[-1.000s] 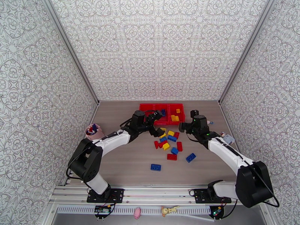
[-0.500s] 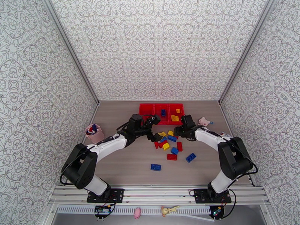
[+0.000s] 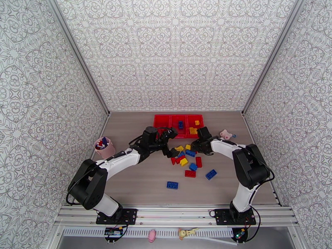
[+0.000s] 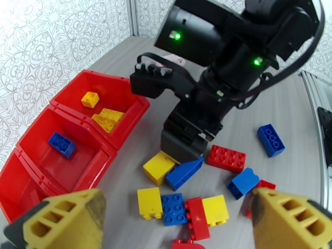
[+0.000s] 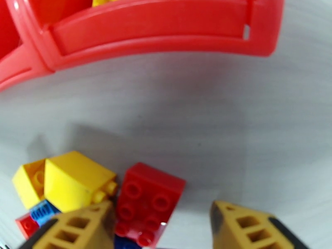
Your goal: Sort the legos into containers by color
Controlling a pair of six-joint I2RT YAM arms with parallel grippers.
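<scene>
"Top external first: what lies around the work?" my bench partner asks.

"The legos (image 3: 186,156) sit in a loose pile on the table (image 3: 137,179), just in front of the containers (image 3: 179,120). Two blue bricks and a red one lie apart from the pile, nearer my bases. Pink cup (image 3: 103,147) at far left, pink plush (image 3: 225,134) right of the bins. My left claw (image 3: 171,151) is at the pile's left edge and my right claw (image 3: 199,145) at its right edge. They are near each other, so each arm crowds the other's side."

"And the wrist views?"

"Left wrist: my left claw (image 4: 177,208) is spread wide above yellow, blue and red bricks. The black body of the right claw (image 4: 184,140) stands over a yellow brick (image 4: 159,167) and a blue sloped brick (image 4: 184,171), and blocks whatever lies beneath it. Yellow bricks are in the right bin, one blue brick in the middle bin.

Right wrist: my right claw (image 5: 162,223) is parted too, low over the table. A red brick (image 5: 147,200) lies in the gap, close against one finger (image 5: 79,229); whether they touch, I cannot tell. A yellow sloped brick (image 5: 76,177) sits just beside the red one. The wall of the containers (image 5: 166,30) runs across beyond them."
</scene>
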